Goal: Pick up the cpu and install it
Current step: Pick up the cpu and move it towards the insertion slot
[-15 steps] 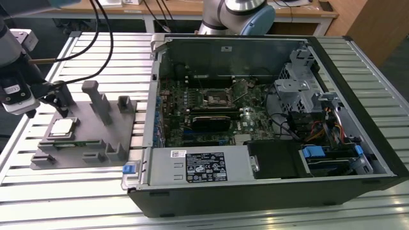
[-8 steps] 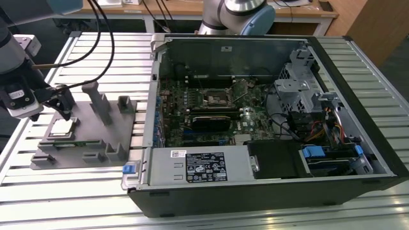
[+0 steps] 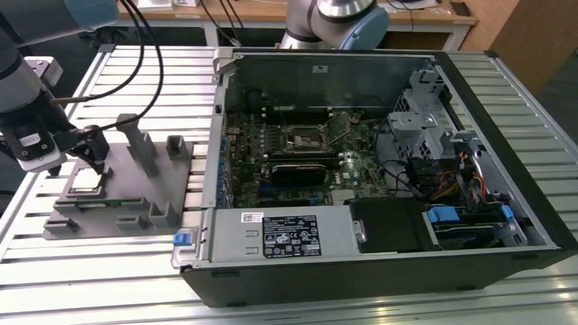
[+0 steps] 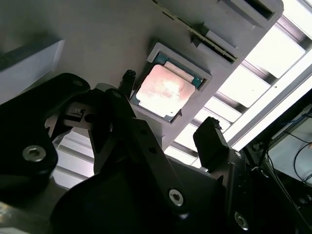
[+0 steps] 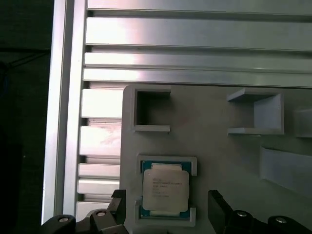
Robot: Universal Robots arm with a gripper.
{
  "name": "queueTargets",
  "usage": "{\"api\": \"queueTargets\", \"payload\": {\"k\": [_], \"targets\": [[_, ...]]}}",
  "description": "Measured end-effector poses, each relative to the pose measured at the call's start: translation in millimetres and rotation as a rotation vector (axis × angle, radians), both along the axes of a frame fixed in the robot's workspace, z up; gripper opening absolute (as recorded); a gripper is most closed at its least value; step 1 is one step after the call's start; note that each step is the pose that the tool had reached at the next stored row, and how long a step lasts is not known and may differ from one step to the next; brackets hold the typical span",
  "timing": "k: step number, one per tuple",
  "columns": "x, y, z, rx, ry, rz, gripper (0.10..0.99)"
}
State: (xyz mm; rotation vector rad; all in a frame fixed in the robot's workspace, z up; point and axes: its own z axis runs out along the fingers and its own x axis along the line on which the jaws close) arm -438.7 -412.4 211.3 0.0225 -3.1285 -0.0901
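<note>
At the exterior view's left, my hand (image 3: 83,161) hangs low over the grey fixture (image 3: 135,186), which lies flat on the slatted worktop (image 3: 91,271). My fingers (image 5: 217,207) are spread wide and hold nothing. One stands on either side of the cpu (image 5: 165,191), clear of its edges, which I judge lets them straddle it squarely. The cpu lies flat, metal top up, in a shallow square recess of the fixture, and the raised corner lips seem meant to keep it from sliding. To the exterior view's right the open computer case (image 3: 380,271) lies on its side, so the board faces up. Its black socket (image 3: 302,141) is well apart from the cpu.
</note>
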Motion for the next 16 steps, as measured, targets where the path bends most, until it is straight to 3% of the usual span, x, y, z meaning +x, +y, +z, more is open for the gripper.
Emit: {"api": "queueTargets", "payload": {"k": [11, 16], "targets": [[-1.4, 0.0, -15.8, 0.0, -0.0098, 0.0, 0.761], [-2.9, 0.1, -19.4, 0.0, -0.01, 0.0, 0.761]]}}
